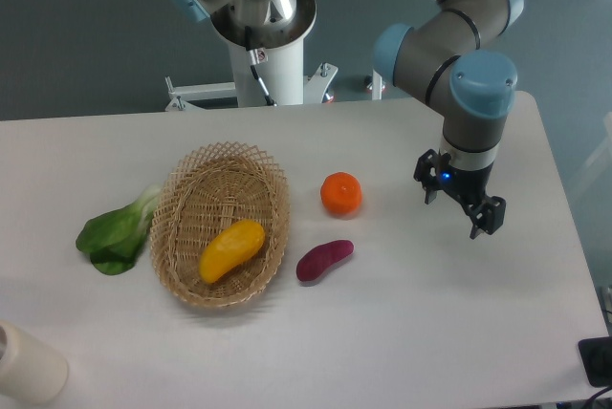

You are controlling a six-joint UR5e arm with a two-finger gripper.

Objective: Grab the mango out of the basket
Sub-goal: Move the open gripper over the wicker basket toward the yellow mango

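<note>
Nothing of the pick is done: the mango is seen lying in the near half of the wicker basket, while the gripper (its 2 fingers spread, holding nothing) is poised well apart to the right, so approach, grasp and lift are judged outstanding.

White table. Round orange fruit near centre. Dark purple oblong vegetable just below it, apart, lying tilted. Leafy green at left. Cream cylinder at bottom-left corner, cropped, possibly a cup or roll. Dark object at lower right edge.
</note>
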